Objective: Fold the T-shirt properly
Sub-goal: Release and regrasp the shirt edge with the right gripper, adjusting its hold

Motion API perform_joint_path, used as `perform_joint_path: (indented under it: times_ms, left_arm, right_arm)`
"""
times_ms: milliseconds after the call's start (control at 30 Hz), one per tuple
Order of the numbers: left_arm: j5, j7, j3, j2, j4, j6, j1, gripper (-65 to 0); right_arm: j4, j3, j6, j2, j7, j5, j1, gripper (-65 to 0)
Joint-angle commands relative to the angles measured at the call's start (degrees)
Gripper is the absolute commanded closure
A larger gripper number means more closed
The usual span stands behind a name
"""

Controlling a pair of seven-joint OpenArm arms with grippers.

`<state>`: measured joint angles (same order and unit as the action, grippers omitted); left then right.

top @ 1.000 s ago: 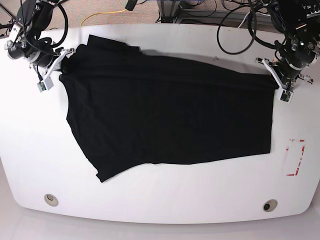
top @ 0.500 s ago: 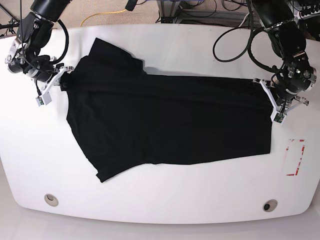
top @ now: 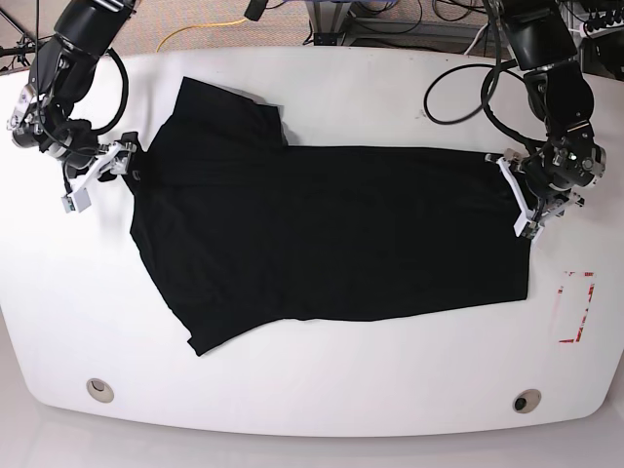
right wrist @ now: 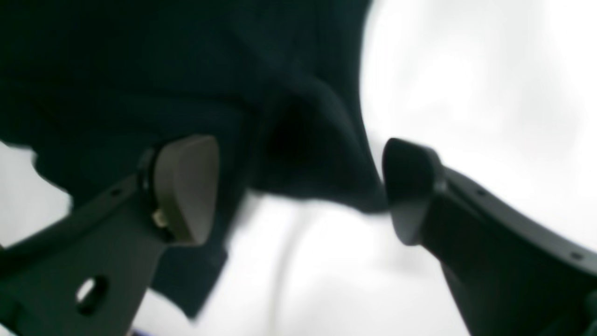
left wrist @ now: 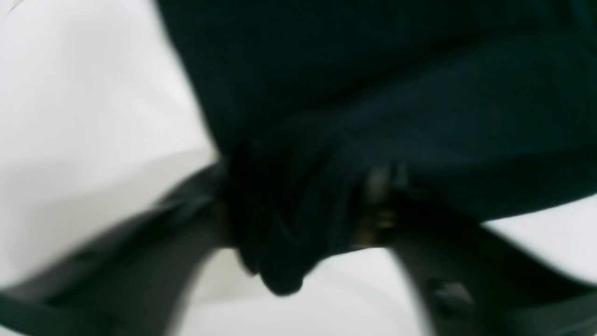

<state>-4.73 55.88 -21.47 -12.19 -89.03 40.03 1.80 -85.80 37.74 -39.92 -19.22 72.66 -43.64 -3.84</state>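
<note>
1. You are looking down on a white tabletop (top: 322,400) with rounded corners; cables lie on the floor beyond its far edge.
2. The T-shirt (top: 331,239) lies spread flat across the middle of the tabletop, reaching from near the far-left corner, where a sleeve points toward the far edge, to close by the right edge.
3. Its lower left part runs out to a point toward the near edge.
4. Your left tool (top: 526,200) sits at the shirt's right end, near the far-right corner. In the left wrist view (left wrist: 298,219) its jaws are opening around a bunched fold of the black cloth, with a lump of fabric hanging out below them; that view is blurred.
5. Your right tool (top: 102,175) sits at the shirt's left end, toward the far-left corner. In the right wrist view (right wrist: 298,191) its jaws stand wide apart, with a fold of cloth between them; one finger (right wrist: 186,186) lies against the fabric, the other just beside the fold's tip.
6. A red-marked patch (top: 575,307) lies near the right edge, just beside the shirt's corner, apart from it.
</note>
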Motion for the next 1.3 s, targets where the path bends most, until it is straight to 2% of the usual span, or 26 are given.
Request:
perform_joint_path:
  times_ms: [0,33,100,200,433,633,733,833,900,1000,1033,1267]
  left_arm:
    - [-0.76,-1.24,0.42,-1.13,-1.12,-0.03,1.05,-44.2]
    - [-0.76,-1.24,0.33,-1.22,-1.12,-0.03,1.05,-46.5]
    - [-0.67,-1.33,0.33,-1.22,-0.94,-0.03,1.05,-45.7]
    - [-0.67,-1.33,0.33,-1.31,-1.38,-0.03,1.05,-44.4]
    - [-0.67,-1.33,-3.1,-2.28,-4.55,-0.03,0.79,-44.4]
    - [-0.67,-1.42,-6.61,-2.36,-5.87,-0.03,-0.53,-42.5]
    - [-0.67,-1.42,-7.05,-2.36,-5.87,-0.03,-0.62,-42.1]
    - [-0.67,-1.42,-7.05,-2.36,-5.95,-0.03,-0.97,-42.1]
    - [-0.67,-1.42,-7.14,-2.36,-5.95,-0.03,-0.97,-42.1]
    - [-0.67,-2.03,-7.14,-2.1,-5.87,-0.03,-0.97,-42.1]
    - [-0.59,-2.47,-7.14,-1.84,-5.87,-0.03,-1.06,-42.1]
    - [-0.06,-6.6,-7.05,2.03,-4.81,-0.03,-0.88,-42.1]
  right_arm:
    - [-5.15,2.13,-0.08,-0.34,0.61,-1.33,-1.75,-53.7]
    - [-7.34,3.36,-0.08,1.6,1.05,-1.33,-3.42,-53.7]
    - [-10.33,5.12,-0.08,4.23,1.84,-1.33,-5.88,-53.7]
    - [-12.18,6.18,-0.08,5.38,2.55,-1.33,-8.69,-53.7]
    - [-12.35,6.18,-0.08,11.18,2.37,-1.24,-12.47,-53.7]
    - [-12.27,5.91,-0.08,13.46,2.28,-0.8,-11.94,-53.7]
    - [-12.27,2.4,-0.08,13.55,2.28,-0.8,-10.98,-53.6]
    - [-12.71,-0.51,-0.08,13.55,2.28,-1.24,-11.07,-45.5]
    - [-12.71,-0.94,-0.08,13.55,2.28,-1.24,-11.15,-27.3]
    - [-12.53,-1.12,-0.08,13.64,2.28,-1.24,-11.24,-3.8]
    - [-12.71,-1.12,-0.08,13.82,2.28,-1.24,-11.33,-1.6]
    - [-20.18,-0.94,-0.08,13.9,3.07,-1.42,-13.09,0.0]
